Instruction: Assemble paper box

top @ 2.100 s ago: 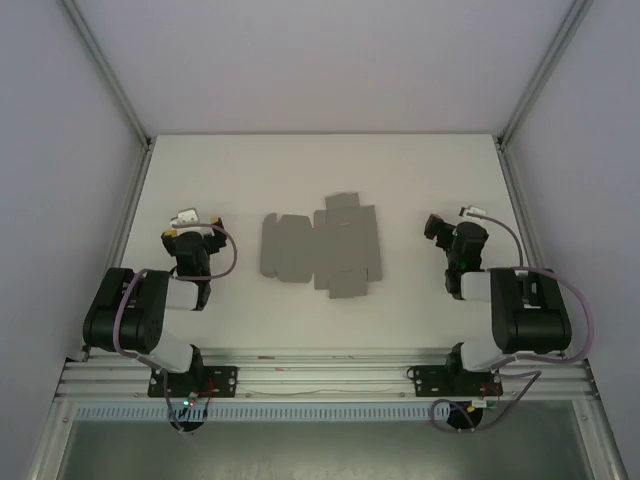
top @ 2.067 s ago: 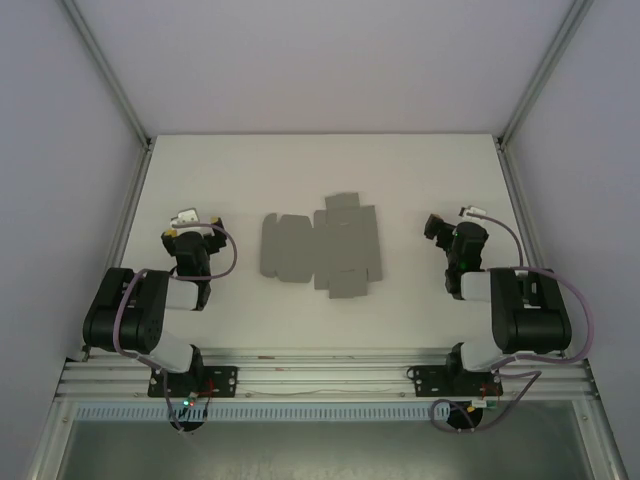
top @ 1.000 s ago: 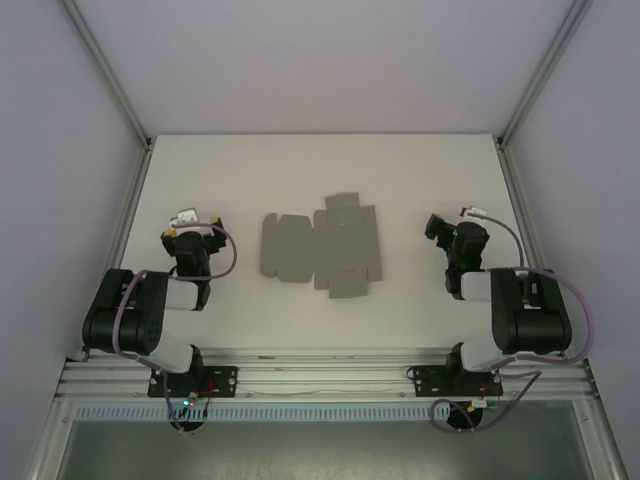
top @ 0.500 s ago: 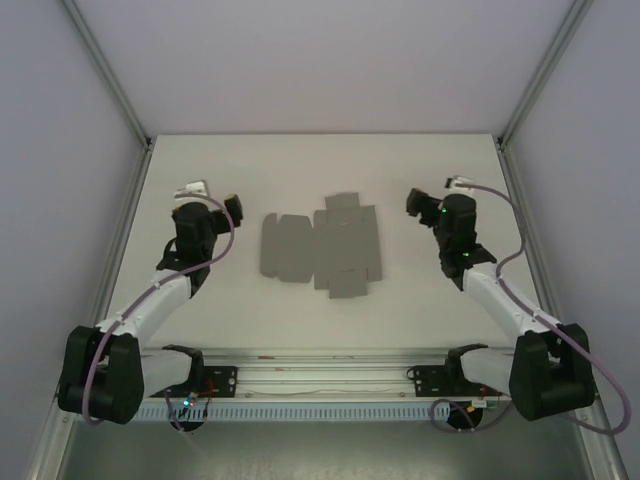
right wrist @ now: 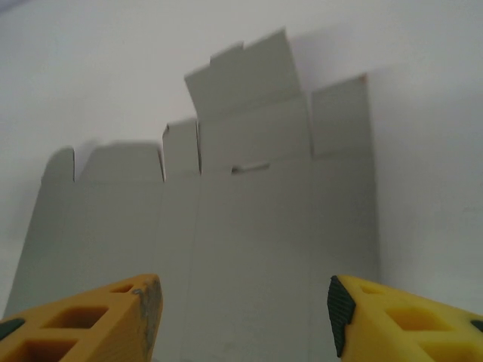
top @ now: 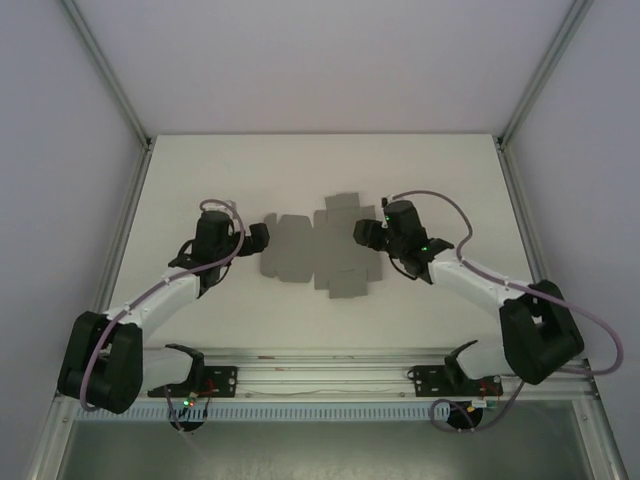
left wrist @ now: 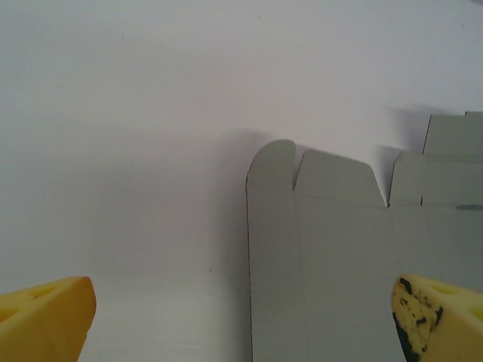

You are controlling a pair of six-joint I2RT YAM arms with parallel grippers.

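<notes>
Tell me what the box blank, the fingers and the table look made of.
Box blank: thin grey cardboard, matte; cut tabs, a slot, faint crease lines, lying flat.
Fingers: yellow plastic, probably printed or moulded; hollow pockets, dark inner faces.
Table: smooth white matte surface; material unclear, perhaps laminate.

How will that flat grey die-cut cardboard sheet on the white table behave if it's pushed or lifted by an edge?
The grey cardboard sheet looks thin and scored, so lifted by one edge it would probably sag or fold at its creases. Lying flat on the smooth white table, it likely slides easily when pushed, being light.
</notes>
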